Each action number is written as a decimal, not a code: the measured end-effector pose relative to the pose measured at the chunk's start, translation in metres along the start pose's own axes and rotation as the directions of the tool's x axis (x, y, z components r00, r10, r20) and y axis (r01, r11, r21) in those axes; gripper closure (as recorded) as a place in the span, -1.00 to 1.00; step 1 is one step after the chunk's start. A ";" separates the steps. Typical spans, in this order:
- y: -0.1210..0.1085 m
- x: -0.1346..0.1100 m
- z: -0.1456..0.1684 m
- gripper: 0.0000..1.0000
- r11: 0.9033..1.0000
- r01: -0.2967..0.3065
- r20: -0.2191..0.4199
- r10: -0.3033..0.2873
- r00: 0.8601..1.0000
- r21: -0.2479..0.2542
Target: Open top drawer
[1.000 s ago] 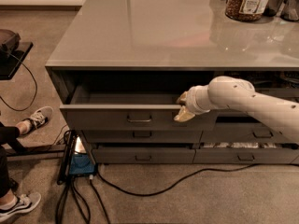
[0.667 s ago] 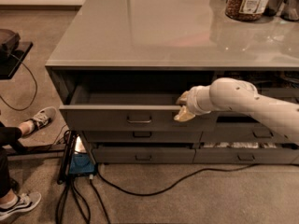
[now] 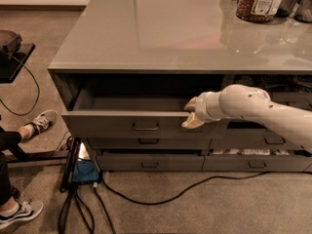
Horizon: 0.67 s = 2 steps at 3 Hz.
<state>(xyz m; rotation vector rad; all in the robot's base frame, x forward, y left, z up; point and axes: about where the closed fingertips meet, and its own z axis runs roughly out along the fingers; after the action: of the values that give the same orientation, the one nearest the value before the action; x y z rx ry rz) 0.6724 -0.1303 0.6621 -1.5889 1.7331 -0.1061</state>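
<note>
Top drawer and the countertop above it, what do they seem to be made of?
The top drawer looks like matte grey painted metal or laminate: flat front, no grain, little glare. The countertop looks like polished grey stone or composite, mirroring the jar. The gripper, at the drawer front's upper edge, looks like pale plastic.

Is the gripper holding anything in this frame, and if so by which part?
The gripper holds the wide dark grey top drawer by the top edge of its front panel, right of the small bar handle, one finger on each side.
</note>
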 end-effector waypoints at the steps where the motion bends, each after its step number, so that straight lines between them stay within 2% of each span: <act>1: 0.008 -0.003 -0.008 1.00 1.000 -0.005 -0.006 0.005 1.000 0.009; 2: 0.008 -0.003 -0.008 0.61 1.000 -0.005 -0.006 0.005 1.000 0.009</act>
<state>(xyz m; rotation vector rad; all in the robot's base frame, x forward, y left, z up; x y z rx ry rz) 0.6613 -0.1294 0.6648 -1.5789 1.7389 -0.1161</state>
